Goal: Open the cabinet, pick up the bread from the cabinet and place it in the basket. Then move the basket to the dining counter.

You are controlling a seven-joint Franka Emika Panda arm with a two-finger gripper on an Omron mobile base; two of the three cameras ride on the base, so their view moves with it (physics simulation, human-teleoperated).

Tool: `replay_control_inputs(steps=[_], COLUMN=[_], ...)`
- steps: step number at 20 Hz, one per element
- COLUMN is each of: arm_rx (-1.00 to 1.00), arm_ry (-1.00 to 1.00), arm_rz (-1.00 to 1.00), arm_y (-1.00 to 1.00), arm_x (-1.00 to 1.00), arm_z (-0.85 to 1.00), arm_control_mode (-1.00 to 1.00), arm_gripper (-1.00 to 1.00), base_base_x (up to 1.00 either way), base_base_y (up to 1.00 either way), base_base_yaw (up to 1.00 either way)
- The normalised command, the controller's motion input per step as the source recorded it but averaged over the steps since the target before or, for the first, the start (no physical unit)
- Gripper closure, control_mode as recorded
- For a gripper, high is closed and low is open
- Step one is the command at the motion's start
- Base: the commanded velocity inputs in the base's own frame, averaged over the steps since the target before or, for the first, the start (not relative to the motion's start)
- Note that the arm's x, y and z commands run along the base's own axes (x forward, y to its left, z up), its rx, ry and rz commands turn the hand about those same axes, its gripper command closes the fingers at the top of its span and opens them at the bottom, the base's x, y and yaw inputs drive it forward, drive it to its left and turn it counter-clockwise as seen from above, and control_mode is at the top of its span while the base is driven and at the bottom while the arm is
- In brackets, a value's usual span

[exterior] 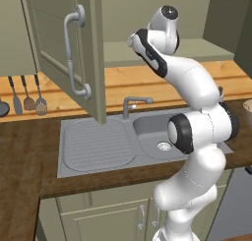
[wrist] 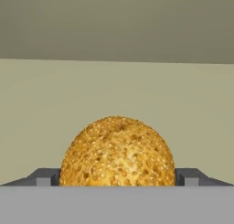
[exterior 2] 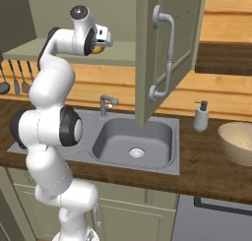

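The two-finger gripper (wrist: pixel 118 176) is up inside the sage-green wall cabinet (exterior 2: pixel 170 48), door swung wide, and the small round golden-orange bread bun (wrist: pixel 118 152) sits right between the dark finger tips (wrist: pixel 45 176) on the pale cabinet shelf (wrist: pixel 117 95). The jaws are spread wide, one tip on each side of the bun; whether they touch it is unclear. On the dark wood worktop (exterior 2: pixel 206 161) the beige-tan bowl-shaped basket (exterior 2: pixel 238 141) waits well to the right, beyond the grey soap dispenser (exterior 2: pixel 201 116).

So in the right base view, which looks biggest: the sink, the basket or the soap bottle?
1. Sink, biggest.
2. Basket, though the picture's edge cuts it off and it sits nearer the camera, so its true size is unsure.
3. Soap bottle, smallest.
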Motion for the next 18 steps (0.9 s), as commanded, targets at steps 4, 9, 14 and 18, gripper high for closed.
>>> replay_control_inputs(steps=[4,9,14,18], arm_rx=[0.00,0.00,-0.02,-0.04], arm_ry=[-0.06,-0.27,0.02,0.21], arm_rz=[0.00,0.00,0.00,0.00], arm_y=[0.00,0.00,0.00,-0.01], arm_x=[-0.64,-0.93,-1.00,-1.00], arm_z=[-0.13,0.06,0.59,0.70], arm_control_mode=[-1.00,-1.00,-1.00,-1.00], arm_gripper=[1.00,1.00,1.00,1.00], base_base_x=[0.00,0.00,0.00,0.00], base_base_y=[0.00,0.00,0.00,0.00], base_base_yaw=[0.00,0.00,0.00,0.00])
